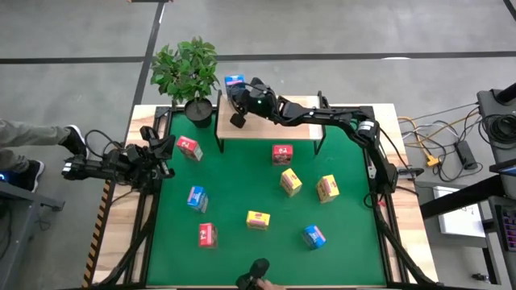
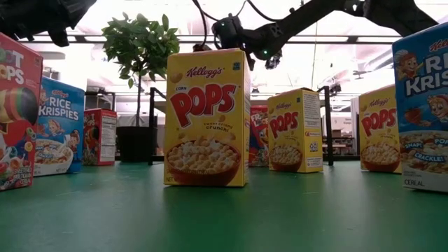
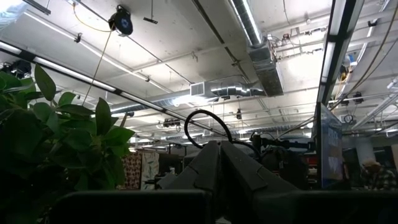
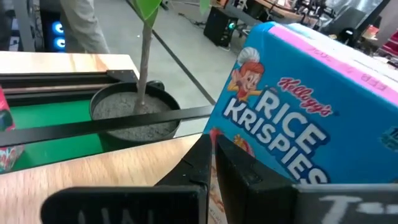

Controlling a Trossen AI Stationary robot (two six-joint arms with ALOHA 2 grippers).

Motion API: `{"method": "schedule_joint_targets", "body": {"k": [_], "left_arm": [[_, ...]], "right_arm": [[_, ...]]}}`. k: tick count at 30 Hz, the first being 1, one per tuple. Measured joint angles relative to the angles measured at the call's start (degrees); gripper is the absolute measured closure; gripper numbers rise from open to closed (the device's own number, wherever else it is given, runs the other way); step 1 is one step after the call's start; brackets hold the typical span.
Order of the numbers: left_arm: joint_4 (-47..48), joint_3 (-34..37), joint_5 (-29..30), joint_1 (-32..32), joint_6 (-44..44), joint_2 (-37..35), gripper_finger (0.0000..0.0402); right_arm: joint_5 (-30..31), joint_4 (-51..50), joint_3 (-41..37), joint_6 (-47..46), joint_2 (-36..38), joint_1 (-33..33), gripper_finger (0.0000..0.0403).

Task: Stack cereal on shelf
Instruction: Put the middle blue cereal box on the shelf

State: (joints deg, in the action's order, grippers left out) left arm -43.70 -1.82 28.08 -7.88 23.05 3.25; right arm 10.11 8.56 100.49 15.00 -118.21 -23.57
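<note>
- Cereal: one blue box (image 1: 235, 80) stands on the shelf's (image 1: 298, 122) far left corner, just beyond the right gripper (image 1: 239, 102); in the right wrist view its Rice Krispies front (image 4: 292, 118) fills the space right past the fingertips, so close that I cannot tell whether they touch it.
- Right gripper: over the shelf's left end, fingers (image 4: 205, 158) pressed together with nothing between them.
- Left gripper (image 1: 165, 153): at the mat's (image 1: 242, 193) left edge, well apart from the shelf, fingers (image 3: 217, 165) shut and empty, pointing up toward the ceiling; the nearest box is a red one (image 1: 189, 148) just beside it.
- Shelf: holds only that blue box; the rest of the board is bare wood.
- Mat: eight more boxes scattered in front of the shelf — red beside the left gripper, red (image 1: 281, 154) by the shelf's front edge, yellow (image 1: 290, 182), yellow (image 1: 327, 188), blue (image 1: 197, 198), yellow (image 1: 258, 220), red (image 1: 206, 234), blue (image 1: 314, 236).
- Plant (image 1: 187, 71): potted, just left of the right gripper, off the shelf's left end.
</note>
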Motion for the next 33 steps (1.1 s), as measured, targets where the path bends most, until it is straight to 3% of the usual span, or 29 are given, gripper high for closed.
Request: {"method": "schedule_joint_targets", "body": {"k": [13,21,27,33], "left_arm": [[0.0,0.0,0.0,0.0,0.0,0.0,0.0402],[0.7,0.0,0.0,0.0,0.0,0.0,0.0402],[0.8,0.0,0.0,0.0,0.0,0.0,0.0402],[0.8,0.0,0.0,0.0,0.0,0.0,0.0402]], "right_arm": [[0.4,-0.1,0.0,-0.1,0.4,0.4,0.0390],[0.5,-9.8,0.0,-2.1,9.5,1.6,0.0390],[2.2,-16.9,0.0,-8.4,14.1,-2.8,0.0390],[0.3,-18.8,0.0,-11.8,11.2,-7.7,0.0390]]}}
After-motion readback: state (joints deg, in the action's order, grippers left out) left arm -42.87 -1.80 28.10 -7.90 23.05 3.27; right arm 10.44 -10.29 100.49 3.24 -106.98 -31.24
